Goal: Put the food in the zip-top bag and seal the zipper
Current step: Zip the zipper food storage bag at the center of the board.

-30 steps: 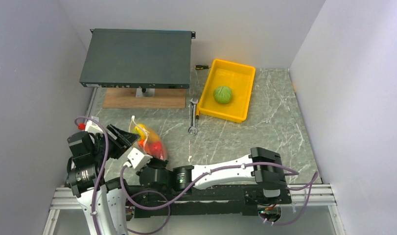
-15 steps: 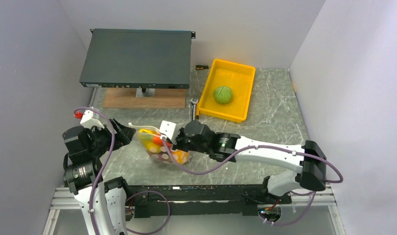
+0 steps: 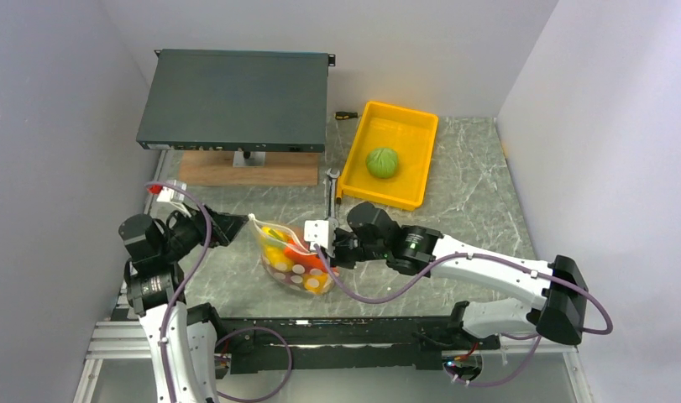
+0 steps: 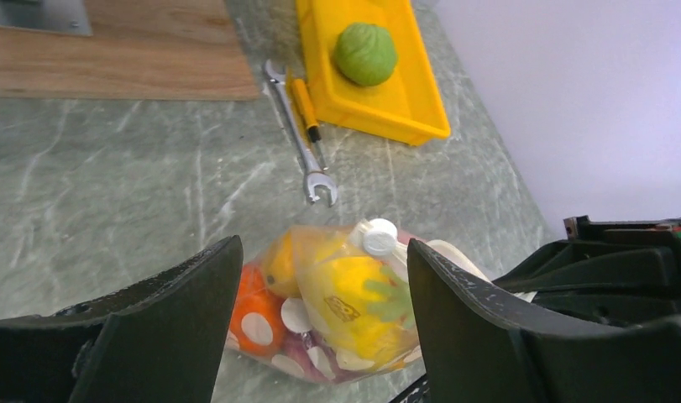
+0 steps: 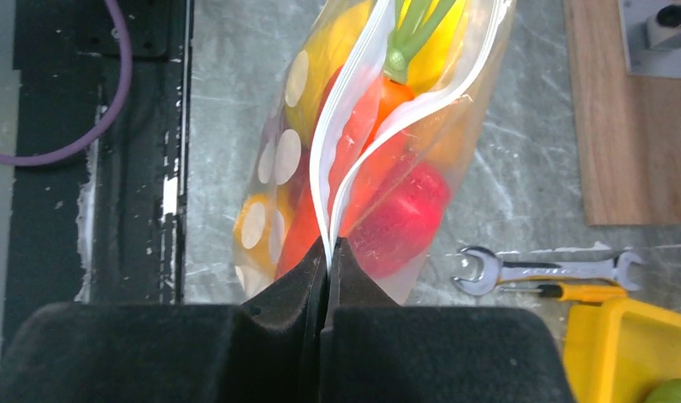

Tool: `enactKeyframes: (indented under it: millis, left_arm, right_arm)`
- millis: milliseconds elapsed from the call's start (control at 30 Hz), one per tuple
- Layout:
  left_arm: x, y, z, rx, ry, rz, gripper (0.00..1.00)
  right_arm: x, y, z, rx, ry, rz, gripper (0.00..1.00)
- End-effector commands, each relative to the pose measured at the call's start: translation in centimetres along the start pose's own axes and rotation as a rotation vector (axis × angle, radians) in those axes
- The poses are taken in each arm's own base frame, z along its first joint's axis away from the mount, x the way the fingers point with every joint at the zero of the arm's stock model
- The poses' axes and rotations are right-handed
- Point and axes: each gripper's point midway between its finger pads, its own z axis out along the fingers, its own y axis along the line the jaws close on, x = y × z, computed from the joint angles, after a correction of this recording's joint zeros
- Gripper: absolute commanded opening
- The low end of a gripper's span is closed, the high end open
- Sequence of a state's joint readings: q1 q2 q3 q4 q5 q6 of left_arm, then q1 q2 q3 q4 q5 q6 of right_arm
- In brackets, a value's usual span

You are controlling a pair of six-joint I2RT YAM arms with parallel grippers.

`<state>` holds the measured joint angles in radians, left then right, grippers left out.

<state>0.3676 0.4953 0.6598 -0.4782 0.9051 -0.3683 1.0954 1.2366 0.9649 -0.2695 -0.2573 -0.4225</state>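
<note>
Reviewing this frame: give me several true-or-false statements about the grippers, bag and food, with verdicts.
1. The right gripper is shut on the zipper. True.
2. The cabbage is inside the bag. False: it lies in the tray.
3. The left gripper is open and holds nothing. True.
4. The zipper is sealed along its whole length. False: beyond the right gripper its two strips gape apart.
5. The wrench lies in the tray. False: it lies on the table beside the tray.
</note>
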Motion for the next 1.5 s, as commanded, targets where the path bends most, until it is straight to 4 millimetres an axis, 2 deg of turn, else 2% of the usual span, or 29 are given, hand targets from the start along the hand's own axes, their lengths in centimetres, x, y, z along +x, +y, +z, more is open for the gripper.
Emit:
enactKeyframes:
  millis: [0,133,200,300,500,633,833,967,1067,1200,1233,1300,1467]
  left_arm:
    - [-0.7,-3.1,0.4,0.244,-0.056,0.064,0.77]
    - [-0.2,-2.7,0.6,0.273,-0.179,0.025,0.75]
    - [-0.9,-4.1,-0.3,0.342,-0.315,0.046,0.77]
    - [-0.5,-5.7,-1.7,0.45,-0.432,0.042,0.82]
    - [2.1,-6.0,-0.8,0.516,-0.318,0.098,0.81]
    - [3.1,-6.2,0.5,0.528,-0.252,0.052,0.8]
    - [5.0,-6.4,2.7,0.525,-0.177,0.046,0.71]
    - [5.4,-5.8,2.9,0.508,-0.187,0.054,0.72]
    - [5.4,-4.4,3.4,0.422,-0.193,0.054,0.71]
    - [3.7,-2.0,3.3,0.24,-0.295,0.138,0.66]
    - [3.0,-2.0,3.0,0.239,-0.346,0.14,0.66]
    - [2.8,-2.6,2.8,0.291,-0.389,0.158,0.67]
    - [4.4,-4.9,2.9,0.478,-0.327,0.167,0.76]
  right_arm:
    - [-0.2,0.9,-1.0,-0.005,-0.047,0.065,0.0]
    - [-0.6,0.6,-2.1,0.036,-0.09,0.086,0.0]
    - [-0.9,0.1,-2.7,0.055,-0.112,0.107,0.0]
    - [-1.0,-0.4,-3.2,0.05,-0.128,0.135,0.0]
    - [-0.8,-1.4,-3.3,0.04,-0.124,0.166,0.0]
    - [-1.0,-1.8,-3.4,0.03,-0.139,0.179,0.0]
    - [-0.8,-2.2,-3.4,0.03,-0.133,0.188,0.0]
    - [-0.8,-2.3,-3.5,0.028,-0.131,0.19,0.0]
    - [-0.8,-2.5,-3.4,0.033,-0.128,0.19,0.0]
    - [-0.7,-2.5,-3.3,0.019,-0.126,0.193,0.0]
    - [-0.7,-2.4,-3.3,0.011,-0.125,0.194,0.0]
    - [-0.6,-2.2,-3.1,-0.001,-0.121,0.192,0.0]
    - [-0.7,-2.1,-2.9,-0.026,-0.105,0.195,0.0]
